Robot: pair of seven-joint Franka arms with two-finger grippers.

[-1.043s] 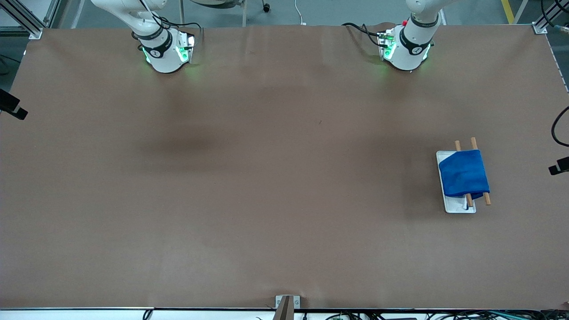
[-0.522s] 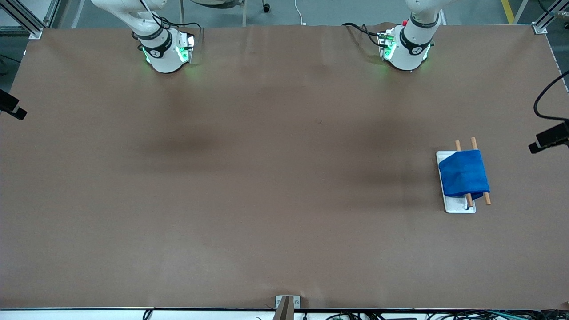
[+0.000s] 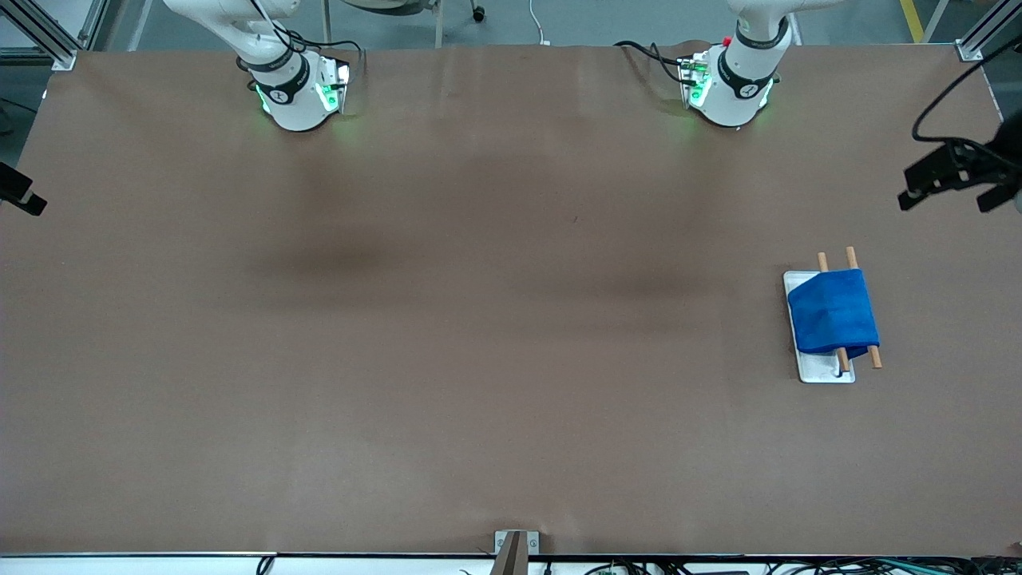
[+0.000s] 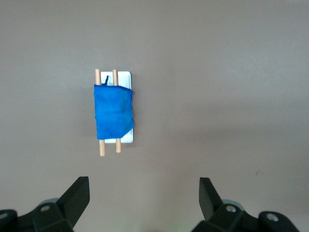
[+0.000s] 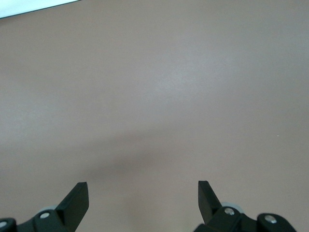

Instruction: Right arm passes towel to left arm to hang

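The bright blue towel (image 3: 833,311) hangs draped over two wooden rods (image 3: 851,257) on a small white base (image 3: 822,371), toward the left arm's end of the table. It also shows in the left wrist view (image 4: 113,115), with its loop at one end. My left gripper (image 4: 144,186) is open and empty, high up and well apart from the towel. In the front view its black hand (image 3: 950,180) is over the table's edge at the left arm's end. My right gripper (image 5: 143,188) is open and empty over bare table; only a black part of that hand (image 3: 20,196) shows at the right arm's end.
The brown table (image 3: 479,319) spreads wide between the two arm bases (image 3: 299,92) (image 3: 730,84). A small metal bracket (image 3: 515,547) sits at the table edge nearest the front camera.
The left arm's hand has moved along the table's edge toward the bases' side, and more of it shows. The towel and rack have not moved. The right hand has barely shifted.
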